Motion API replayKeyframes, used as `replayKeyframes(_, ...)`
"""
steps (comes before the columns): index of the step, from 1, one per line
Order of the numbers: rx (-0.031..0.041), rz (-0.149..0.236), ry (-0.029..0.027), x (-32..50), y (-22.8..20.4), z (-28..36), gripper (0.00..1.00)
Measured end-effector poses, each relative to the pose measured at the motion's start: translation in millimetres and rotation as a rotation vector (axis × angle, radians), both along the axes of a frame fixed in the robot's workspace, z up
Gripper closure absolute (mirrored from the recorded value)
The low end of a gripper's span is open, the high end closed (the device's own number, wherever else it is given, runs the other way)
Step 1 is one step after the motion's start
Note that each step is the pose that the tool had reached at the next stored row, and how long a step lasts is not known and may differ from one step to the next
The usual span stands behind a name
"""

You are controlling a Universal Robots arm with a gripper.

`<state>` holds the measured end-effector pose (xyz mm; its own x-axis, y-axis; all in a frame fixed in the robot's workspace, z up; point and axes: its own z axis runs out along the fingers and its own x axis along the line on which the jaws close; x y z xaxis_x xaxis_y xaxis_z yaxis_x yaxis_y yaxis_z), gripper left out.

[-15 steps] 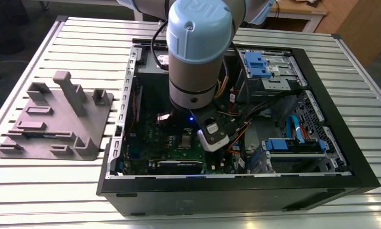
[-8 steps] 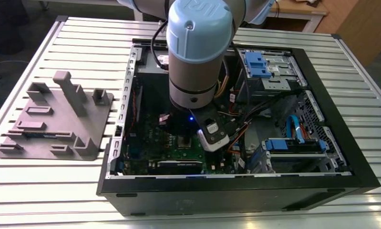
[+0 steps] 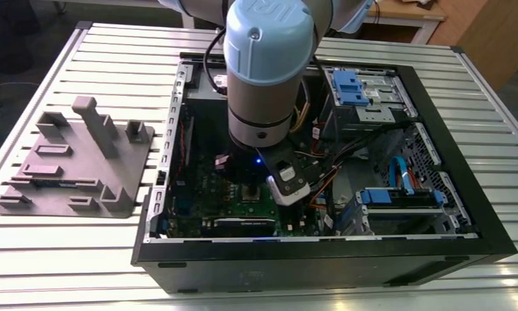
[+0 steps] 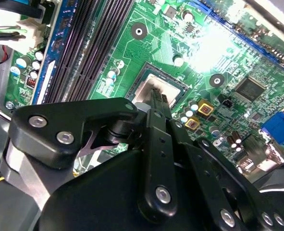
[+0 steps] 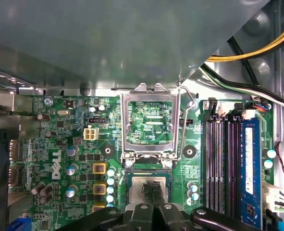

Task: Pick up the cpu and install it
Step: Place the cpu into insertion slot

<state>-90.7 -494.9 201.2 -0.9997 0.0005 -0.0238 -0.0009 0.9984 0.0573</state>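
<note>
Risks, exterior view first?
— Arm (image 3: 263, 65) sunk deep in the case (image 3: 328, 259); cables (image 3: 328, 172) crowd its wrist, could snag.
Second wrist view?
— Gripper (image 4: 156, 95) fingers together, clamping nothing, tips at the cpu (image 4: 142, 86) lying in its socket (image 4: 166, 77). Off-centre pressure might tilt it, bend pins.
First wrist view?
— Retention frame (image 5: 149, 92) stands open: chip unsecured, easily nudged.

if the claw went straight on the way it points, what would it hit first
Most likely the cpu. The claw points straight at its metal top where it lies flat on the motherboard, as both wrist views show. How much gap is left between them is hard to judge.
</note>
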Motion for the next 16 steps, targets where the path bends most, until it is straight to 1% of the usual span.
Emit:
replayKeyframes(5,-0.0002,0.000,0.0000,-0.4,-0.1,-3.4,0.90)
replayKeyframes(16,-0.0001,0.000,0.0000,-0.2,-0.7,-6.6,0.90)
